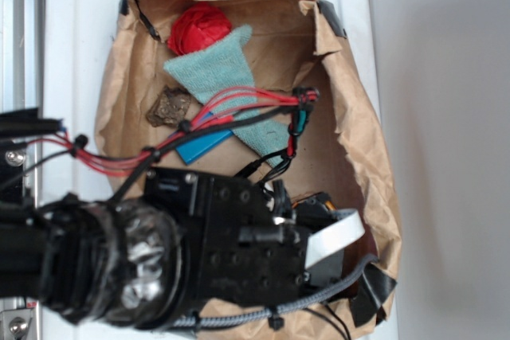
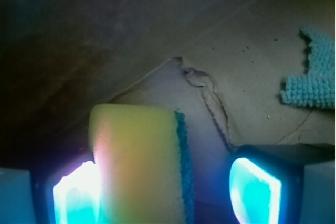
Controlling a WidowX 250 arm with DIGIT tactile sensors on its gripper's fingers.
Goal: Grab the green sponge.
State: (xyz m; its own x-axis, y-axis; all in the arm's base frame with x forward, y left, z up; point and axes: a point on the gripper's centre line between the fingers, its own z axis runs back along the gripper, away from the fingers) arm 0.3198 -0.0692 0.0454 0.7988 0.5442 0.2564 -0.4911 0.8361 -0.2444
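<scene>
In the wrist view we see the green sponge [image 2: 139, 163] on the left, yellow w/ a teal edge, lying on the brown paper [image 2: 252, 51]. It sits b/w the pads of our end effector [image 2: 157, 192], which is spread wide; the left pad [image 2: 76, 195] is right by it, the right pad [image 2: 252, 192] is apart. A teal cloth [image 2: 312, 74] lies far right.

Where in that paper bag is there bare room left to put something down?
Bare paper lies right of the teal cloth, toward the bag wall. It is crowded on the left around the red ball, brown piece and blue block.
</scene>
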